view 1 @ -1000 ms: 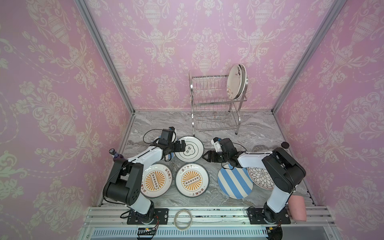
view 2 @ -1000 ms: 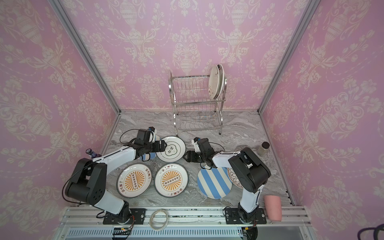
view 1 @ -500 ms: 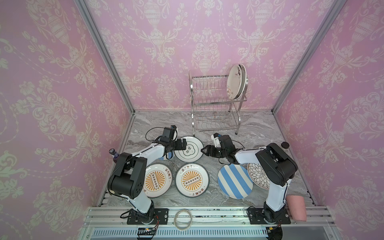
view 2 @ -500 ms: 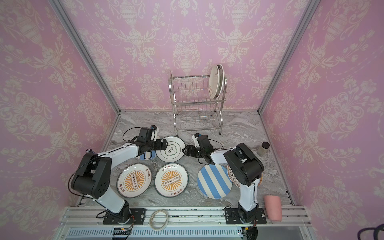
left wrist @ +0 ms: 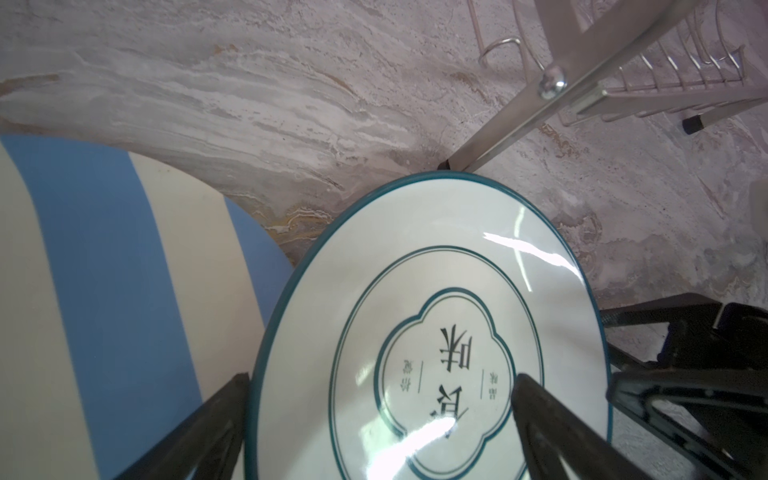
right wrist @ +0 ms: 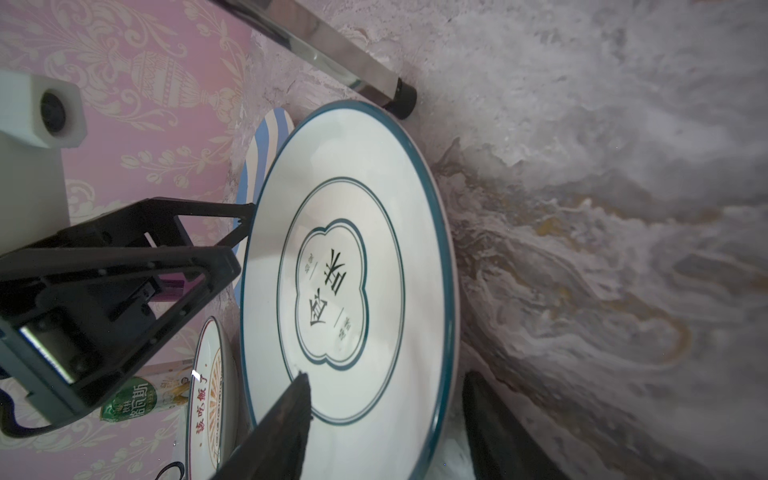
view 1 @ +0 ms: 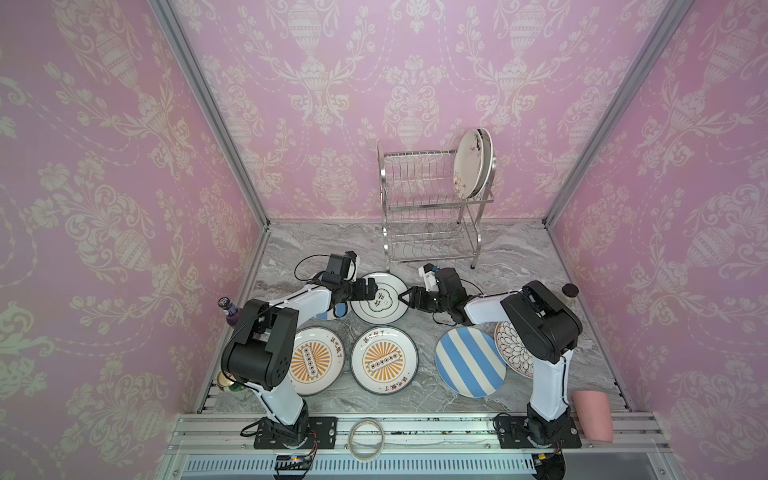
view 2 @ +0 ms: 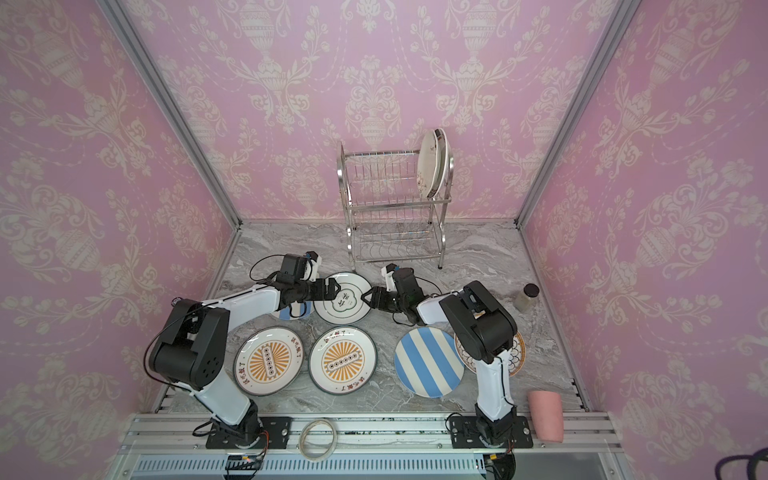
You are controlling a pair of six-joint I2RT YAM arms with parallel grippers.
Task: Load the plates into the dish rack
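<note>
Eight plates are in view. Two cream plates (view 1: 471, 164) (view 2: 432, 164) stand upright at the right end of the upper tier of the dish rack (view 1: 428, 208) (view 2: 395, 208), a shiny two-tier wire frame at the back of the marble desk (view 1: 519, 266). The other six plates lie on the desk:
- two orange sunburst plates (view 1: 313, 359) (view 1: 384, 359)
- a blue-white striped plate (view 1: 469, 361)
- a black-patterned plate (view 1: 513, 353), partly under the right arm
- a second striped plate (view 1: 338, 309) (left wrist: 104, 291), mostly hidden by the left arm
- a teal-rimmed plate (view 1: 386, 307) (view 2: 347, 309) (left wrist: 415, 311) (right wrist: 353, 187), glossy white with dark rings and a lobed emblem with characters at its centre

The teal-rimmed plate sits just in front of the rack's near leg, and its left edge overlaps the second striped plate.

Both arms reach low and inward from the front rail, forearms nearly level, and meet at opposite edges of the teal-rimmed plate.

The left gripper (view 1: 372, 291) (view 2: 332, 289) (left wrist: 380, 376) is spread wide. One finger is outside the plate's left rim and the other is over its face.

The right gripper (view 1: 403, 297) (view 2: 365, 299) (right wrist: 386, 376) straddles the right rim. One finger has its tip on the plate's face and the other is down by the desk beyond the edge. I cannot tell from these angles whether it is pinching the rim.
</note>
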